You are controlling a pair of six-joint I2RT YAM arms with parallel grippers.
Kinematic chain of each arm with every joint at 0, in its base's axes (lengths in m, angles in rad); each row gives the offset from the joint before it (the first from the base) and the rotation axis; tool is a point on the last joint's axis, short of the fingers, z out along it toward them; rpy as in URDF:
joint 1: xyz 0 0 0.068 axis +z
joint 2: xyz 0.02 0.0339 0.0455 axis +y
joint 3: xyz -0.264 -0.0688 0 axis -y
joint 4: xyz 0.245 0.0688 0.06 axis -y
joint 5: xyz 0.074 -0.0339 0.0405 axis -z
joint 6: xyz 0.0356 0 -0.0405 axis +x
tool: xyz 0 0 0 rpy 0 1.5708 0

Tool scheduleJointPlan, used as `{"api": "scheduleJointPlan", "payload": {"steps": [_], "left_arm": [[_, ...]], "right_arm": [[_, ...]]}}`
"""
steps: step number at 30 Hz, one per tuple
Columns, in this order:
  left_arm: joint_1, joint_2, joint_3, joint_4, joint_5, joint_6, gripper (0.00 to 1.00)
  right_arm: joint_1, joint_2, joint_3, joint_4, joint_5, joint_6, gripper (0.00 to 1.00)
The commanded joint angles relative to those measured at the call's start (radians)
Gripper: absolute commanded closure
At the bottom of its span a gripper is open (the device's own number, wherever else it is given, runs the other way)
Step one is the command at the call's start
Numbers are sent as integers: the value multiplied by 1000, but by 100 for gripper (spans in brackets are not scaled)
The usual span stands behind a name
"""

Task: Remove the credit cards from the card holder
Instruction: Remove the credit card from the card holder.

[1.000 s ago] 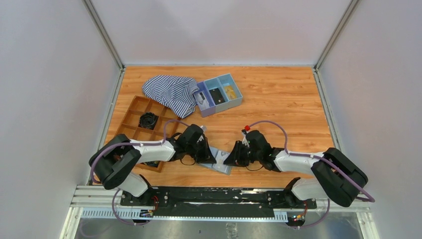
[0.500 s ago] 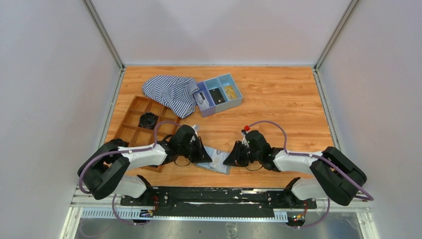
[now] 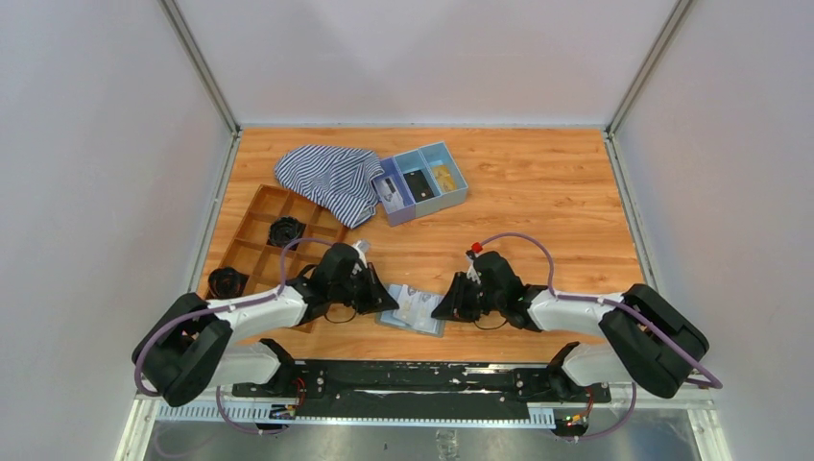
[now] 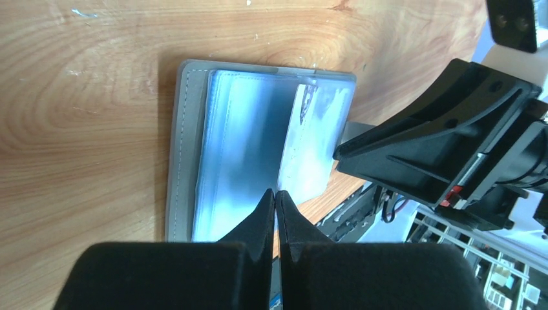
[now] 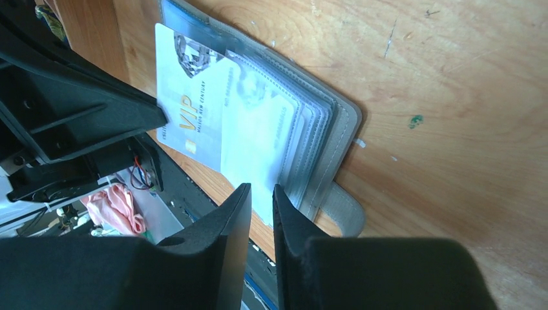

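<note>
On a wooden table (image 3: 538, 192) ringed by white walls, the grey card holder (image 3: 413, 309) lies open at the near edge, a VIP credit card (image 5: 187, 103) sliding out. The left gripper (image 4: 276, 194) is closed above it. The right gripper (image 5: 262, 187) shows a narrow gap at a sleeve's edge; whether it has a grip is unclear. Beyond lie a brown organizer (image 3: 254, 235), a striped cloth (image 3: 331, 181) and a blue tray (image 3: 434, 208).

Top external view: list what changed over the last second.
The left arm drew back leftward, its shut claw pulling back across the open card holder and leaving more of it exposed. A black item in the brown tray came into sight. Nothing was taken hold of or let go. The right claw, card holder, striped cloth and blue tray stayed put.
</note>
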Motion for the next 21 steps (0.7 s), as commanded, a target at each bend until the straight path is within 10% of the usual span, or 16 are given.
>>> {"api": "scheduleJointPlan", "payload": {"steps": [1,8,21], "left_arm": [[29,-59,-15,-26,-5,17,100],[32,-141,116,-311,-99,136,100],[34,-203,247,-349,-48,156,100]], "right_arm": [[14,-8,-21,-82,40,-11,77],[12,-58,-9,-109,32,-14,76],[12,-228,64,-235,76,-60,62]]}}
